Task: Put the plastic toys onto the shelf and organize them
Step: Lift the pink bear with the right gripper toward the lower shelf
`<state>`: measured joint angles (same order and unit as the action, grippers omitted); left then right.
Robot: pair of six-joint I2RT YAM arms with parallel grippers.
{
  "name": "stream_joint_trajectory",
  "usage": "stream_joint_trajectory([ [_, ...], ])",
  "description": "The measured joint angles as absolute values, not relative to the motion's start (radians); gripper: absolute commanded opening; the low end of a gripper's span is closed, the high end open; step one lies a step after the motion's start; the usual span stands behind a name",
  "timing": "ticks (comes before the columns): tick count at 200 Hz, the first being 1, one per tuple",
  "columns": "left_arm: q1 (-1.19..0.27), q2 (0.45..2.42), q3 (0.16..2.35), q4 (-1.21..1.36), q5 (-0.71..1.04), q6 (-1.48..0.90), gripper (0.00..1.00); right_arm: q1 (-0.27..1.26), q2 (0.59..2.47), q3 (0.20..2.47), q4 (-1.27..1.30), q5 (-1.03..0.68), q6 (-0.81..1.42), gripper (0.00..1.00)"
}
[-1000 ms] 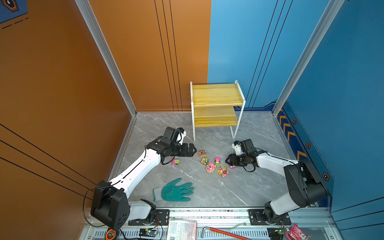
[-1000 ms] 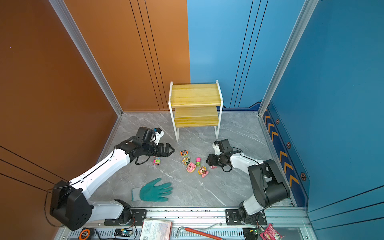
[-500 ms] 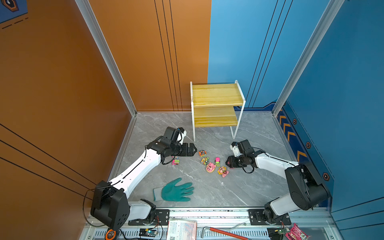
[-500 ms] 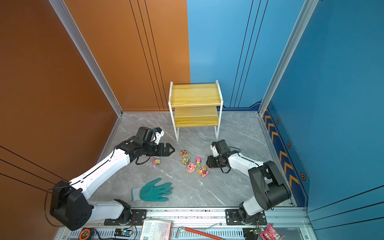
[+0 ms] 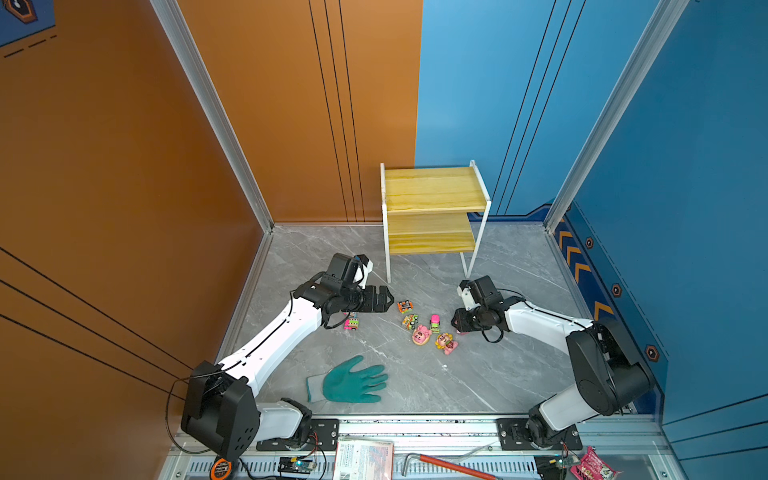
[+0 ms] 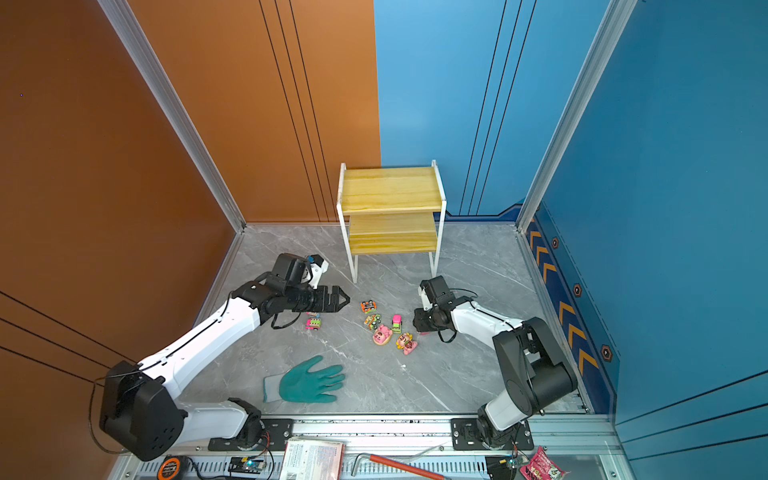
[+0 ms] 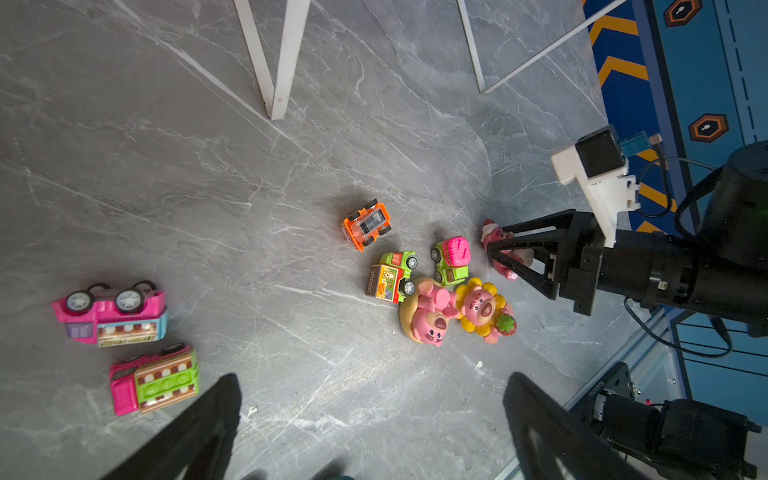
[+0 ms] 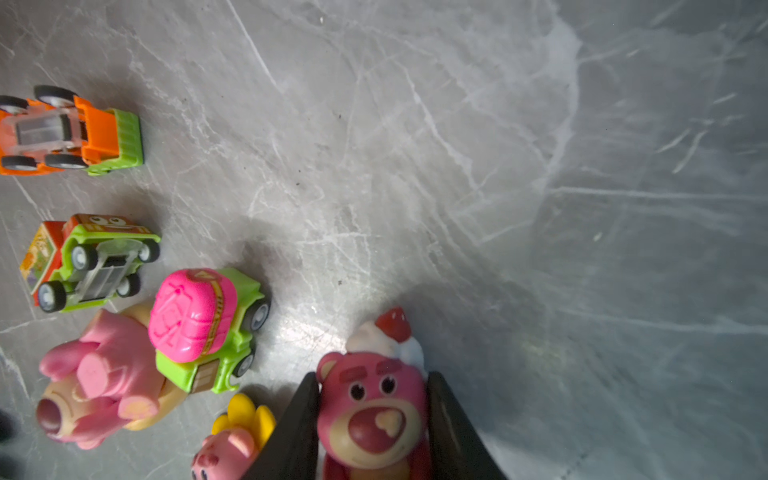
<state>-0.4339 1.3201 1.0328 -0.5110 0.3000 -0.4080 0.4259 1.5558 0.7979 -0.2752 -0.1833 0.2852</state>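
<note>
Down on the grey stone floor [image 5: 498, 374], just on the near side of the shelf [image 5: 434, 189], is where all eight toys are sitting.

The main bunch is a bit right of the middle. There's an orange car [image 7: 366, 224] flipped wheels-up at the far end. Nearer than that is a green and orange truck [image 7: 390, 276] tipped on its side, with a pink-topped green car [image 7: 452, 259] just right of it. Tucked right against those two is a pink bear [image 7: 428, 311] lying on a round tan base, and it's touching a sunflower bear [image 7: 480, 309].

On the right edge of the bunch is the strawberry bear [image 8: 374, 411]. The right gripper [image 5: 456, 326] is down at floor level with it, one finger [image 8: 305, 419] pressed to each side of its head, so I'd call that a grab.

Well apart to the left are two more: a pink car [image 7: 110, 311] on its side and a pink and green car [image 7: 153, 380] right beside it. The left gripper [image 5: 390, 299] hangs just to the far side of those two, pointing right, with its jaws spread wide and nothing in them.

Closer to the near edge, a teal glove [image 5: 349, 380] lies flat with its fingers pointing right. Past the rail at the very front there's a booklet [image 5: 365, 455], a red-handled tool [image 5: 449, 465] and a pink packet [image 5: 594, 467].
</note>
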Motion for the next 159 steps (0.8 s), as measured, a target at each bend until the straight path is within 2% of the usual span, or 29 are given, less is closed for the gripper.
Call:
stream_joint_trajectory([
  [30,-0.429,1.318,1.033,-0.511,0.300,-0.400,1.00,0.447,1.491,0.797,-0.278,-0.118,0.288,0.25],
  [92,-0.356,1.287,1.053,-0.504,0.300,-0.382,1.00,0.519,1.245,0.778,-0.141,0.076,0.305,0.24],
  [159,-0.279,1.287,1.060,-0.474,0.324,-0.382,1.00,0.570,1.275,0.767,0.242,0.249,0.283,0.25],
])
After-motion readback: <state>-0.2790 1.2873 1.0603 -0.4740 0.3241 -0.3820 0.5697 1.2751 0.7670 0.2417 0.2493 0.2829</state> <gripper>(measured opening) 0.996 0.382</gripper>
